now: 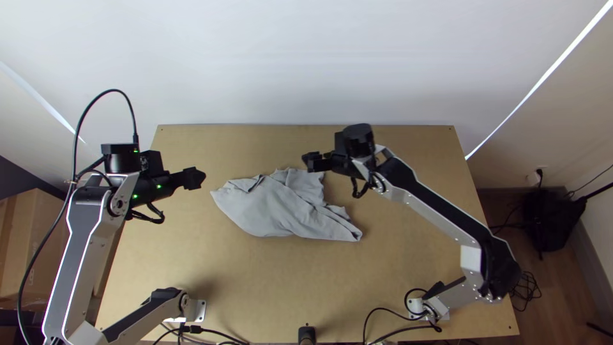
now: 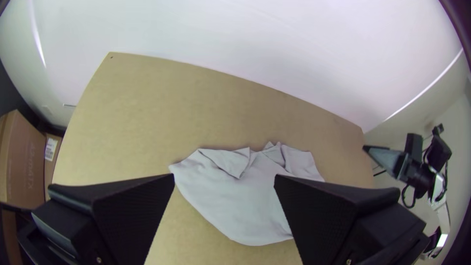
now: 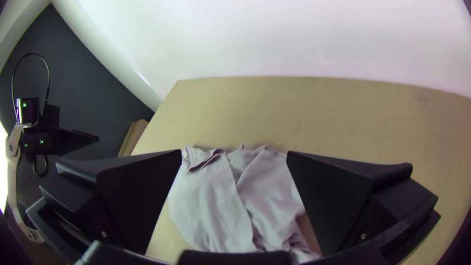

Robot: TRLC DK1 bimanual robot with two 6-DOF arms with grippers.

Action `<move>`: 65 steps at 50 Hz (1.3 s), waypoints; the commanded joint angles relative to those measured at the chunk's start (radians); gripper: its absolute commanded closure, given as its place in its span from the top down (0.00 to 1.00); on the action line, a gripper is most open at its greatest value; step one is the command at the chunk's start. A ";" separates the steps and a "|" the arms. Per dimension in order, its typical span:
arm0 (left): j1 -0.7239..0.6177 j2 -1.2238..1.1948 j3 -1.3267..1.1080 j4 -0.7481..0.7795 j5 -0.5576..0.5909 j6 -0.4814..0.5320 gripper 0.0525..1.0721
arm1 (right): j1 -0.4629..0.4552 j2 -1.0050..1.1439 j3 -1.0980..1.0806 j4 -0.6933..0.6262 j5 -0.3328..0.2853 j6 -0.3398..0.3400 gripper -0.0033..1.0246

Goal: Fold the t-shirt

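Grey T-shirt (image 1: 274, 207), quantity one: lying crumpled and partly doubled over itself near the middle of one wooden desk (image 1: 255, 275). My left gripper (image 1: 198, 178), its two jaws wide open with nothing between them, is raised off the T-shirt's left end. My right gripper (image 1: 310, 161) hangs by the T-shirt's far right corner, its two jaws likewise well apart and holding nothing.
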 commanded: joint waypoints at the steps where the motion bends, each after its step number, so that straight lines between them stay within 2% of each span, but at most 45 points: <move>1: 0.035 -0.003 -0.026 -0.022 0.020 -0.029 0.95 | 0.044 0.076 0.050 -0.020 -0.052 0.163 0.96; 6: 0.057 -0.009 -0.043 -0.022 0.023 -0.029 0.95 | 0.081 0.152 0.101 -0.064 -0.075 0.226 0.93; 12: 0.100 -0.020 -0.054 -0.022 0.099 -0.032 0.95 | 0.114 0.260 0.165 -0.119 -0.078 0.246 0.94; 17: 0.130 -0.024 -0.054 -0.022 0.101 -0.018 0.95 | 0.120 0.326 0.200 -0.132 -0.087 0.258 0.94; 35: 0.202 -0.026 -0.074 -0.025 0.101 0.011 0.95 | 0.140 0.465 0.262 -0.142 -0.127 0.255 0.93; 37: 0.205 -0.029 -0.082 -0.025 0.101 0.011 0.95 | 0.140 0.467 0.266 -0.142 -0.133 0.256 0.89; 41: 0.207 -0.030 -0.091 -0.025 0.101 0.010 0.95 | 0.145 0.464 0.271 -0.147 -0.161 0.255 0.87; 44: 0.207 -0.032 -0.100 -0.025 0.101 0.010 0.95 | 0.157 0.461 0.282 -0.184 -0.219 0.255 0.87; 51: 0.207 -0.038 -0.115 -0.025 0.101 0.010 0.95 | 0.171 0.470 0.288 -0.224 -0.231 0.244 0.87; 57: 0.207 -0.049 -0.129 -0.025 0.101 0.011 0.95 | 0.180 0.482 0.303 -0.259 -0.233 0.249 0.66; 61: 0.209 -0.058 -0.138 -0.025 0.101 0.014 0.95 | 0.185 0.471 0.309 -0.259 -0.228 0.256 0.26; 63: 0.207 -0.064 -0.144 -0.025 0.101 0.019 0.95 | 0.191 0.465 0.317 -0.254 -0.196 0.255 0.03; 65: 0.207 -0.069 -0.151 -0.025 0.101 0.023 0.95 | 0.197 0.462 0.323 -0.253 -0.185 0.255 0.03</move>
